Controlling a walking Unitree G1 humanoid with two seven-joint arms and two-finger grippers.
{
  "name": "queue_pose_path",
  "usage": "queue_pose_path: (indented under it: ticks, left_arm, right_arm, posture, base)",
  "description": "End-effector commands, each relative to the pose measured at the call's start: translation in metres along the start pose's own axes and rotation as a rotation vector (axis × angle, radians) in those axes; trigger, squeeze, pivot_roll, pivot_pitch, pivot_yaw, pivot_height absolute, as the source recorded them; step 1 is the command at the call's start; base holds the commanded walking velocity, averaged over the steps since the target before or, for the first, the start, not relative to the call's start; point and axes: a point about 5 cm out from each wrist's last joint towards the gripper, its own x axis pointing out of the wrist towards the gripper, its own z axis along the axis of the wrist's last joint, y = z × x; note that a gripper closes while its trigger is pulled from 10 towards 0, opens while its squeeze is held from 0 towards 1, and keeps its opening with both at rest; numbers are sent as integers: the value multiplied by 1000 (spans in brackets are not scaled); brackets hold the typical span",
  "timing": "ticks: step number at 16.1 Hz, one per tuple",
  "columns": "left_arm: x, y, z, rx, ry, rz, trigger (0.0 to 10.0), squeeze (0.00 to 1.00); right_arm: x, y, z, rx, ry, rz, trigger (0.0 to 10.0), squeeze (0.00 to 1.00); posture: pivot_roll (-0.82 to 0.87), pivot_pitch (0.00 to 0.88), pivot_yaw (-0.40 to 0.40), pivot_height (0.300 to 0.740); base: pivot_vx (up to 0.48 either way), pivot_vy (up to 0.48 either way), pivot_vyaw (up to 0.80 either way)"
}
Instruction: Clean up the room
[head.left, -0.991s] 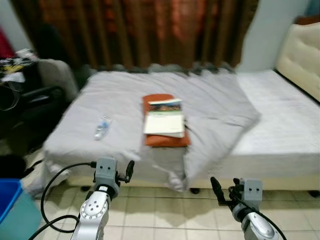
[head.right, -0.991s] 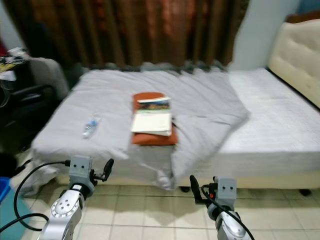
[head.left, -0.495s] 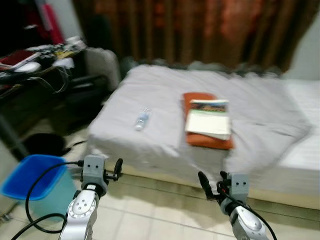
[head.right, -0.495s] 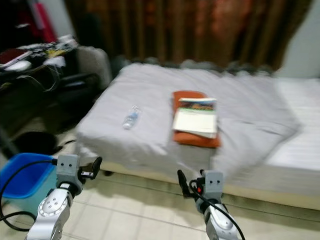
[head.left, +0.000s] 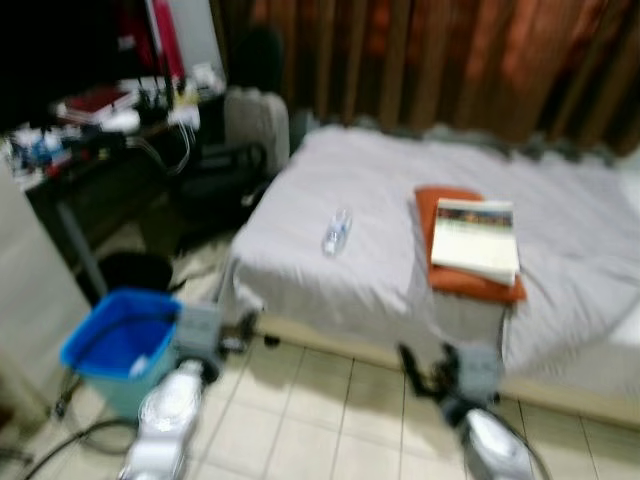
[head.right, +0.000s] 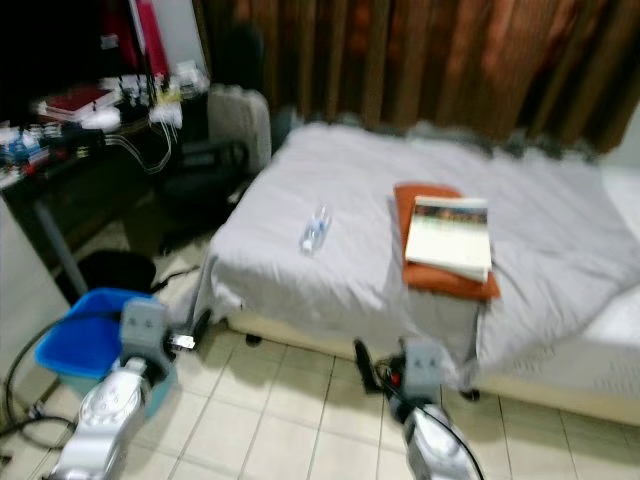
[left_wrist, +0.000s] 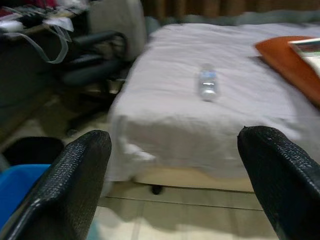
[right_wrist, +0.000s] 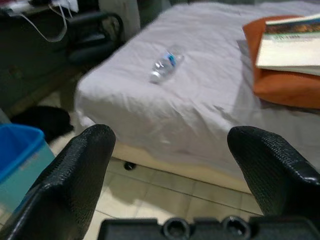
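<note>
Grey-sheeted bed lies ahead of both hands; left hand open; right hand open; bottle lies beyond them.

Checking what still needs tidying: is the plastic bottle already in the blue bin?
No, the bottle lies on the grey bed, while the blue bin stands on the floor beside it.

Before you, a plastic bottle on the grey bed, beyond the left gripper's parted fingers.
</note>
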Motion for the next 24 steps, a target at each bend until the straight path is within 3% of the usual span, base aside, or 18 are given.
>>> queue_pose_path:
  ticks: [1, 5, 11, 17, 21, 24]
  left_arm:
    - [5, -10, 3, -6, -1, -28, 10000, 0]
    - [6, -13, 2, -7, 0, -35, 10000, 0]
    - [-3, -12, -8, -61, 32, 32, 10000, 0]
    - [-1, -8, -4, -29, 22, 31, 10000, 0]
    - [-2, -14, -5, -41, 27, 19, 10000, 0]
    - [-4, -17, -7, -33, 37, 5, 10000, 0]
  right_arm:
    - [-1, -9, 1, -29, 9, -25, 10000, 0]
    - [5, -7, 2, -42, 18, -14, 10000, 0]
    - [5, -7, 1, -36, 19, 1, 10000, 0]
    - [9, -6, 1, -50, 27, 11, 10000, 0]
    - [9, -8, 1, -67, 38, 17, 10000, 0]
    - [6, -9, -2, -63, 44, 22, 10000, 0]
  posture:
    - [-3, 0, -6, 740]
    - [2, 0, -11, 740]
    - [9, 0, -18, 740]
    - [25, 0, -29, 740]
    - [25, 0, -33, 740]
    - [22, 0, -35, 740]
  base:
    - [285, 386, -800]
    - [286, 386, -800]
    - [287, 386, 0]
    - [287, 385, -381]
    - [286, 385, -800]
    - [286, 385, 0]
